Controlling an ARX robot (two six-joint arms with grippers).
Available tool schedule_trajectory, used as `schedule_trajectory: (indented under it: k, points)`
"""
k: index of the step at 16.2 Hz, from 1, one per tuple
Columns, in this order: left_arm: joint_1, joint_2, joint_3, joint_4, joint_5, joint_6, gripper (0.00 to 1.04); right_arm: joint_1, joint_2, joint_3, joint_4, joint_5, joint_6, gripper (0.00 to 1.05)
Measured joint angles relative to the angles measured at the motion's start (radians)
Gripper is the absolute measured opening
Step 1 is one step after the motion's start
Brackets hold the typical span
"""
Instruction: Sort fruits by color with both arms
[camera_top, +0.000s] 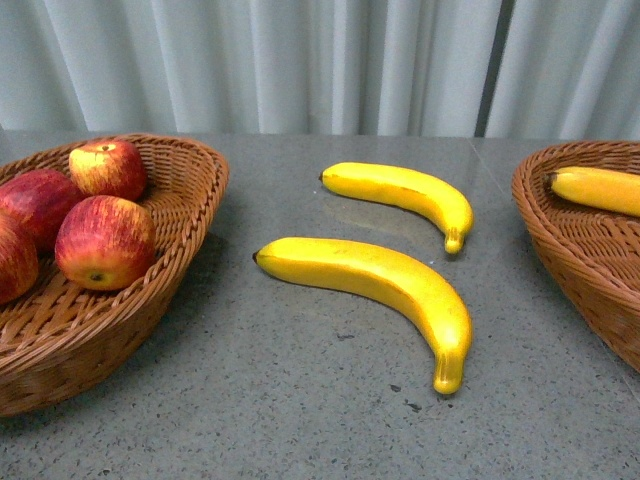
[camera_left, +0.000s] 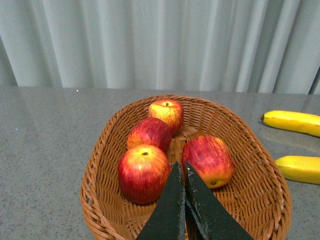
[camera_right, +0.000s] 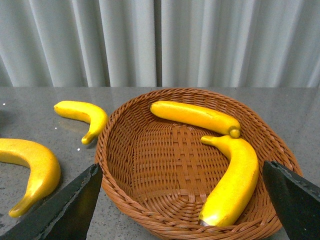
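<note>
Left claw (camera_left: 183, 166) pressed together, empty, over basket (camera_left: 260, 200) holding four glossy red-yellow apples (camera_left: 144, 172). Right claw (camera_right: 181, 167) spread wide, empty, over two yellow bananas (camera_right: 235, 180).

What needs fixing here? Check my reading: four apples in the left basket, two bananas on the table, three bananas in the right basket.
One detail is wrong. The right basket holds two bananas, not three: a straighter banana and a curved banana, as the right wrist view shows. The four apples in the left basket and the two loose bananas on the table stand.
</note>
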Motion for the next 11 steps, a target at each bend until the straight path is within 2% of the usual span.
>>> schedule_trajectory:
  k: [7,11]
  points:
    - [0.0,-0.055,-0.027,-0.031,0.001,0.0,0.02,0.0,0.0,0.0,0.0,0.0,0.0,0.98]
    - [0.0,-0.222,-0.082,-0.121,0.001,0.0,0.02,0.0,0.0,0.0,0.0,0.0,0.0,0.98]
